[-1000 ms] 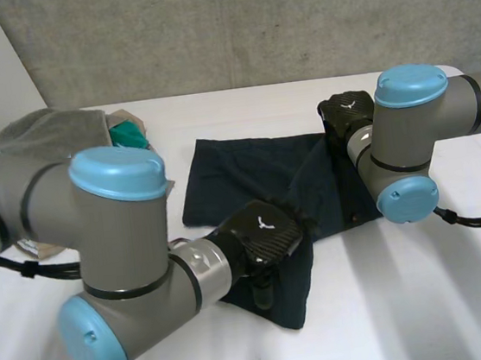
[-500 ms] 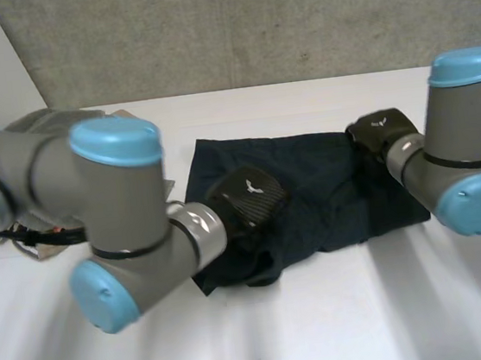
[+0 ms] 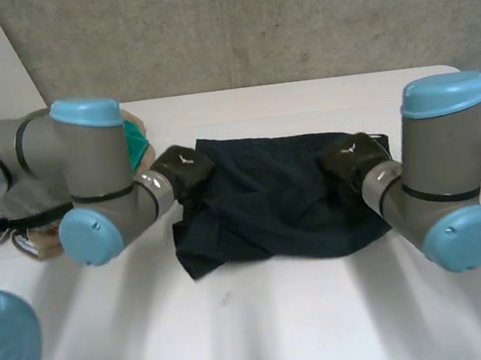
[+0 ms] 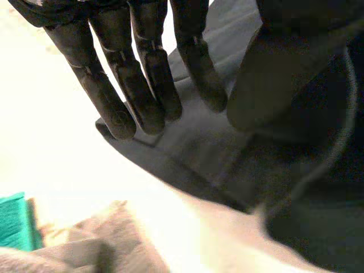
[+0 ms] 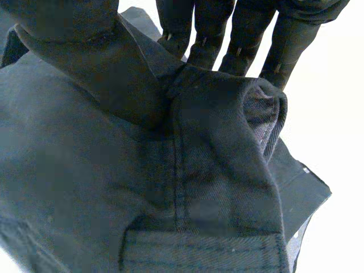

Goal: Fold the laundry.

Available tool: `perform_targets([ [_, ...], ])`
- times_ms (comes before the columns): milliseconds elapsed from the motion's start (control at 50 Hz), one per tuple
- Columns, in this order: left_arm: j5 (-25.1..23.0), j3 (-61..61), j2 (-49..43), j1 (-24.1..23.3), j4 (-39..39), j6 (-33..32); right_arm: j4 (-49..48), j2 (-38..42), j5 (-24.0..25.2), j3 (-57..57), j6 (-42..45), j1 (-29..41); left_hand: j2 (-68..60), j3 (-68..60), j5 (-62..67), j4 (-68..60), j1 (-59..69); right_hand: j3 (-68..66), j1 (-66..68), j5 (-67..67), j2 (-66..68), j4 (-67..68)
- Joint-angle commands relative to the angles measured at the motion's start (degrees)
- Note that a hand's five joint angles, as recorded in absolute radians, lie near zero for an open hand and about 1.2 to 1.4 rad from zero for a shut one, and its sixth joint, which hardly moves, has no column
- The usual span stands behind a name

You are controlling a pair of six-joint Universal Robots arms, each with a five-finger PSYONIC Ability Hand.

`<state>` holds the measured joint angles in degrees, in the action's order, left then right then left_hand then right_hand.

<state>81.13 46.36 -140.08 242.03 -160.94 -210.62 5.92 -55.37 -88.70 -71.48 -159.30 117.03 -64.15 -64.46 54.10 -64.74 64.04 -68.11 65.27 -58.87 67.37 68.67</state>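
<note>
Head view: navy garment [image 3: 282, 197] lies mid-counter [image 3: 283, 323], stretched between both arms. Left robot hand [image 3: 183, 169] is on its left edge, right robot hand [image 3: 353, 157] on its right edge. Top hem runs fairly straight, lower left corner is rumpled.

Right wrist view: thumb clamps a bunched seamed hem [image 5: 227, 114] against straight fingers [image 5: 244, 34], a firm pinch.

Left wrist view: cloth runs up between straight fingers [image 4: 142, 74] and the thumb, so I read that as a pinch too.

Holding opposite edges looks meant to tension the cloth flat before a fold. A grey cloth [image 3: 17, 201] and teal cloth [image 3: 136, 145] wait at frame left. Risk: the rumpled corner gets folded in.
</note>
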Motion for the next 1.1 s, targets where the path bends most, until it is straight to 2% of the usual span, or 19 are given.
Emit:
perform_targets([
  [20,1.1,-8.0,-0.3,0.5,8.6,2.2,-1.6,1.3,-4.6,3.9,-4.6,1.6,42.8,43.1,-42.7,43.4,-42.7,-11.9,14.7,-11.1,12.6,11.3],
  [60,1.6,-7.3,2.8,0.6,10.0,4.8,-1.6,0.8,-4.3,3.7,-5.2,1.9,51.2,51.5,-51.2,51.8,-51.1,-11.9,14.7,-11.1,12.6,11.3],
  [180,4.5,-4.7,11.0,0.8,10.3,11.5,-1.6,-1.3,-3.9,2.1,-5.3,2.0,54.2,54.5,-54.1,54.7,-54.0,-11.9,14.7,-11.1,12.6,11.3],
  [260,6.6,-2.0,15.4,-0.5,12.0,18.6,-1.7,-2.8,-4.1,1.0,-5.5,1.5,54.2,54.5,-54.1,54.7,-54.0,-11.9,14.7,-11.1,12.6,11.3],
  [360,8.0,3.9,16.3,-6.0,16.8,28.7,-1.6,-4.3,-4.3,-0.2,-5.3,0.7,54.2,54.5,-54.1,54.7,-54.0,-11.9,14.7,-11.1,12.6,11.3],
  [420,10.2,7.9,15.0,-8.9,18.1,31.6,-1.6,-4.7,-4.3,-0.9,-5.2,0.6,54.2,54.5,-54.1,54.7,-54.0,-11.9,14.7,-11.1,12.6,11.3],
  [460,12.3,9.3,14.1,-10.2,17.4,31.9,-1.6,-5.0,-4.0,-1.5,-5.2,0.4,54.2,54.5,-54.1,54.7,-54.0,-11.9,14.7,-11.1,12.6,11.3],
  [560,23.5,10.9,8.9,-10.8,8.7,31.3,-1.6,-6.3,-3.9,-3.7,-5.1,0.0,54.2,54.5,-54.1,54.7,-54.0,-11.9,14.7,-11.1,12.6,11.3],
  [640,26.7,10.2,4.5,-9.0,4.9,27.2,-1.9,-6.5,-3.8,-4.9,-5.1,-0.1,54.2,54.5,-54.1,54.7,-54.0,-11.9,14.7,-11.1,12.6,11.3],
  [720,26.5,6.0,0.7,-7.4,4.2,22.5,-2.7,-6.1,-3.4,-4.8,-4.5,-0.7,54.0,54.3,-53.9,54.6,-53.9,-11.9,14.7,-11.1,12.6,11.3],
  [740,26.5,4.9,0.0,-7.2,4.2,21.8,-3.0,-5.9,-3.4,-4.5,-4.4,-0.8,48.6,48.9,-48.6,49.2,-48.5,-11.9,14.7,-11.1,12.6,11.3],
  [760,26.5,2.2,-1.0,-6.8,4.4,20.9,-4.0,-5.2,-3.3,-4.0,-3.9,-1.1,28.6,28.9,-28.5,29.2,-28.5,-11.9,14.7,-11.1,12.6,11.3],
  [800,26.2,-0.7,-1.9,-6.3,4.5,20.1,-5.3,-4.2,-3.4,-3.1,-3.2,-1.4,2.4,2.7,-2.4,3.0,-2.3,-11.9,14.7,-11.1,12.6,11.3],
  [820,25.4,-4.4,-2.8,-5.6,4.3,19.6,-6.2,-3.7,-3.4,-2.3,-2.9,-1.5,-15.7,-15.4,15.7,-15.1,15.8,-11.9,14.7,-11.1,12.6,11.3],
  [880,22.2,-11.5,-4.3,-4.4,3.8,17.8,-10.5,-1.2,-3.6,2.3,-2.2,-1.7,-15.8,-15.5,15.9,-15.3,16.0,-11.9,14.7,-11.1,12.6,11.3],
  [980,13.0,-33.5,-6.3,-1.3,0.7,12.4,-24.9,2.5,-6.6,15.5,-3.6,-3.1,-15.8,-15.5,15.9,-15.3,16.0,-11.9,14.7,-11.1,12.6,11.3],
  [1020,11.3,-39.1,-5.7,-0.2,-1.2,12.7,-30.2,2.6,-8.6,18.4,-4.8,-3.7,-15.8,-15.5,15.9,-15.3,16.0,-11.9,14.7,-11.1,12.6,11.3],
  [1040,10.4,-43.7,-4.8,0.5,-3.7,14.2,-36.1,2.5,-10.4,20.1,-6.4,-4.1,-15.8,-15.5,15.9,-15.3,16.0,-11.9,14.7,-11.1,12.6,11.3],
  [1100,10.1,-47.9,-3.0,0.8,-8.2,17.6,-44.3,2.1,-11.4,21.1,-7.9,-4.4,-15.8,-15.5,15.9,-15.3,16.0,-11.9,14.7,-11.1,12.6,11.3],
])
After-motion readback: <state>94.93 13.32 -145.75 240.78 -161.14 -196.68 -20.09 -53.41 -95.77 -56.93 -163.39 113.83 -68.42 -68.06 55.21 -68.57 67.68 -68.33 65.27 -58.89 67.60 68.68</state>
